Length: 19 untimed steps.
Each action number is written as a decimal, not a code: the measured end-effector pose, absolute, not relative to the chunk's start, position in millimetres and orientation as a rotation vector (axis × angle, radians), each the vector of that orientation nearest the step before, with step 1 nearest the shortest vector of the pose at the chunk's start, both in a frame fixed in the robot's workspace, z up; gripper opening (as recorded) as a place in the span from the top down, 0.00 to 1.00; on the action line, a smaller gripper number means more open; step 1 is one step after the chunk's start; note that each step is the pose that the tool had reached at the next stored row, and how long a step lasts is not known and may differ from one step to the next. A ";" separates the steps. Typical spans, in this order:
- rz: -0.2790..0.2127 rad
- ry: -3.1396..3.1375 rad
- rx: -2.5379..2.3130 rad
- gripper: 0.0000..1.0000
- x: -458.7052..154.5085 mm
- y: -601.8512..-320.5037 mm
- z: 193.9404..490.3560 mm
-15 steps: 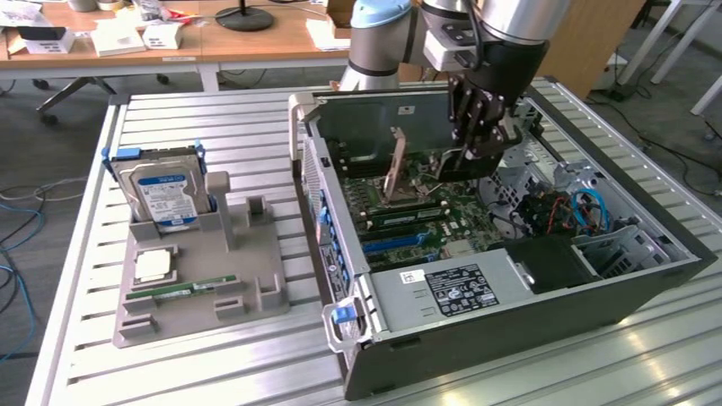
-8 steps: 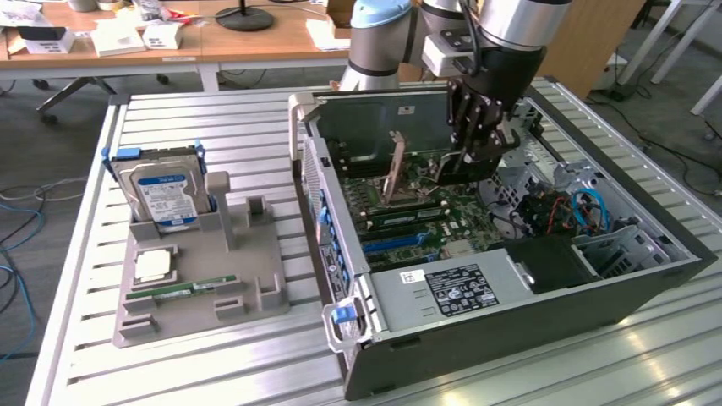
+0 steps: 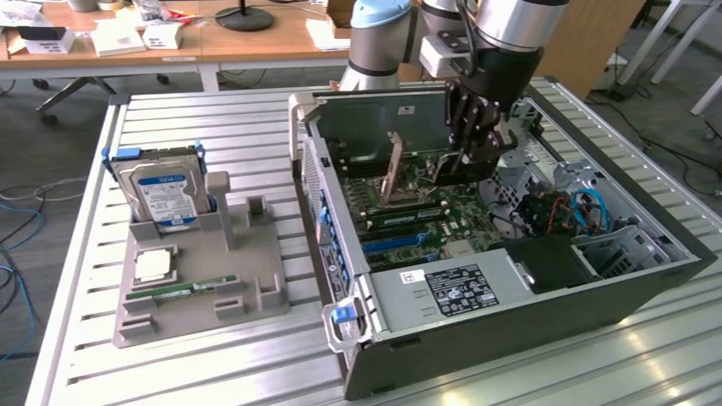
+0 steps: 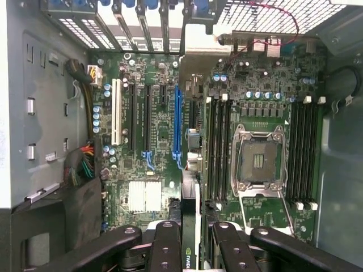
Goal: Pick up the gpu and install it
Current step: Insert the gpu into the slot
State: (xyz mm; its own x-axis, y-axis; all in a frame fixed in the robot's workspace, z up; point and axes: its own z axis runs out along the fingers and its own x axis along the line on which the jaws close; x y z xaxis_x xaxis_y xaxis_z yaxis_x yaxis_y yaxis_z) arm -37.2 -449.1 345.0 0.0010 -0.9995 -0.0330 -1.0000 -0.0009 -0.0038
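Gripper [image 4: 194,235] — mostly closed, tight on the gpu [image 4: 189,258] — above the motherboard [image 4: 134,165]

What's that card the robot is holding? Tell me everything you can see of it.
The gpu is a thin dark card, seen edge-on in the wrist view, with a small green-and-white logo on its edge. It sits clamped between the gripper's black fingers, inside the open computer case, above the motherboard, near the long blue slot.
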 end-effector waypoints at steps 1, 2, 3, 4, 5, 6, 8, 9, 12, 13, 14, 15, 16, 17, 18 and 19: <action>0.032 2.202 -2.204 0.74 -38.3 -449.1 345.0; 0.032 2.202 -2.204 0.74 -39.2 -449.1 345.0; 0.032 2.202 -2.204 0.74 -40.0 -449.1 345.0; 0.032 2.202 -2.204 0.74 -40.8 -449.1 345.0; 0.032 2.202 -2.204 0.74 -41.6 -449.1 345.1; 0.032 2.202 -2.204 0.74 -42.5 -449.1 345.0; 0.032 2.202 -2.204 0.74 -43.8 -449.1 345.0; 0.032 2.202 -2.204 0.74 -44.3 -449.1 344.9; 0.032 2.202 -2.204 0.74 -44.8 -449.1 343.0; 0.032 2.202 -2.204 0.74 -45.0 -449.1 341.9; 0.032 2.202 -2.204 0.74 -45.1 -449.1 340.6; 0.032 2.202 -2.204 0.74 -45.2 -449.1 339.3; 0.032 2.202 -2.204 0.74 -45.3 -449.1 338.1; 0.032 2.202 -2.204 0.74 -45.4 -449.1 336.8; 0.031 2.202 -2.204 0.74 -45.5 -449.1 335.5; 0.031 2.202 -2.204 0.74 -45.6 -449.1 334.4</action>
